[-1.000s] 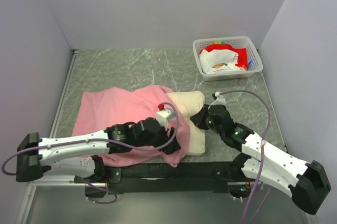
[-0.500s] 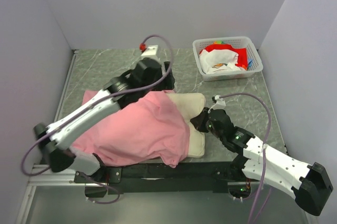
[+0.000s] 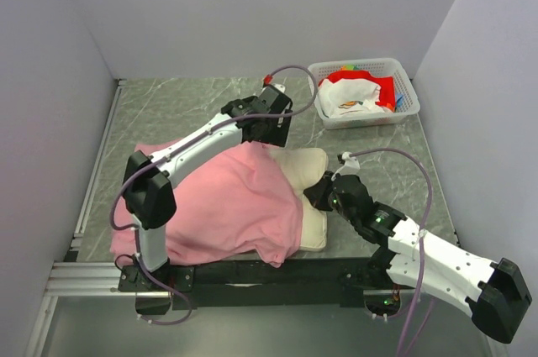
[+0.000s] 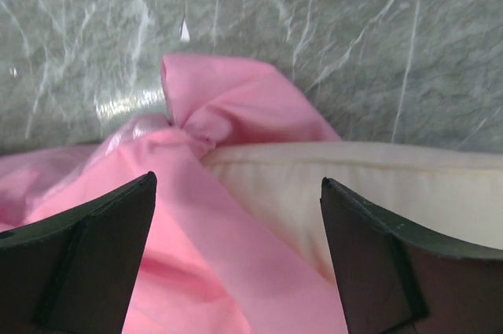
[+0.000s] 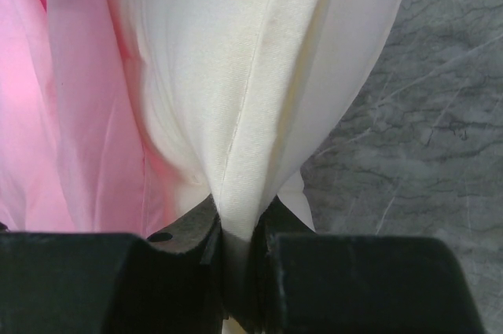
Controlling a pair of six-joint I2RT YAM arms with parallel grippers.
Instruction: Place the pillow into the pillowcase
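Note:
The pink pillowcase [image 3: 223, 206] lies wrinkled across the table's left and middle, draped over the left part of the cream pillow [image 3: 304, 170]. My left gripper [image 3: 271, 128] hovers open over the far edge, where a bunched pink corner [image 4: 236, 106] meets the pillow's edge [image 4: 385, 181]. Nothing sits between the left gripper [image 4: 237, 181] fingers. My right gripper [image 3: 319, 193] is shut on the pillow's right edge. In the right wrist view the right gripper [image 5: 236, 232] pinches a cream fold of the pillow [image 5: 259, 75], with the pillowcase [image 5: 47, 114] to the left.
A white basket [image 3: 402, 80] holding red and white items stands at the back right corner. Grey walls close in the marbled table [image 3: 193, 105] on three sides. A dark rail [image 3: 252, 271] runs along the front edge.
My left arm rose from the pillowcase's near edge and swung to its far edge, its jaws opening wide. The pink fabric covers about as much of the pillow as before. The right gripper kept its hold.

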